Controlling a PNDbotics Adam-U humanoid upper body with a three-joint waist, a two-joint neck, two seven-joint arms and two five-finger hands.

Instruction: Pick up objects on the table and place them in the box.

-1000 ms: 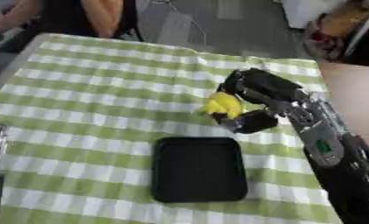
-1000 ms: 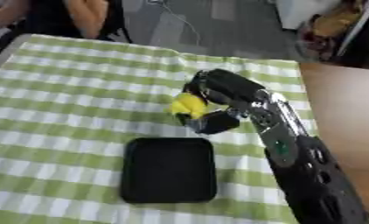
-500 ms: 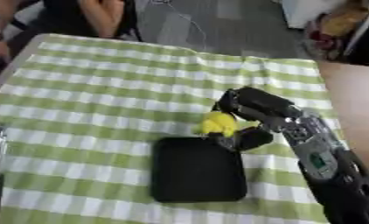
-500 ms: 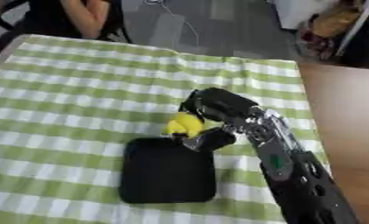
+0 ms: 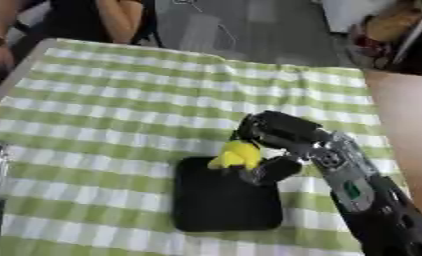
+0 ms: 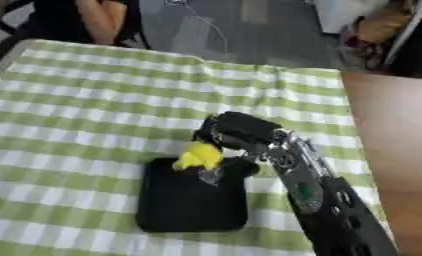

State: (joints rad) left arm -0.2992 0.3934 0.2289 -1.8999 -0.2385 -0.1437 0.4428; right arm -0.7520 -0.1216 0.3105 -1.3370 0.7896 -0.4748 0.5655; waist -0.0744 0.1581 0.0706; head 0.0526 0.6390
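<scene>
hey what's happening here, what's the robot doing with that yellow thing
The right robot hand has its fingers curled round a yellow object and holds it over the middle of the upper edge of the black box, which sits on the green checked tablecloth. The object has not yet been let go into the box, which looks empty otherwise. The left robot hand is only partly in view.

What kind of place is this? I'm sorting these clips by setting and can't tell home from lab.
Probably an indoor demo or lab room, not a kitchen: a table under a green checked cloth, a bare grey floor beyond, and the robot's right hand holding a yellow object over a black box.
</scene>
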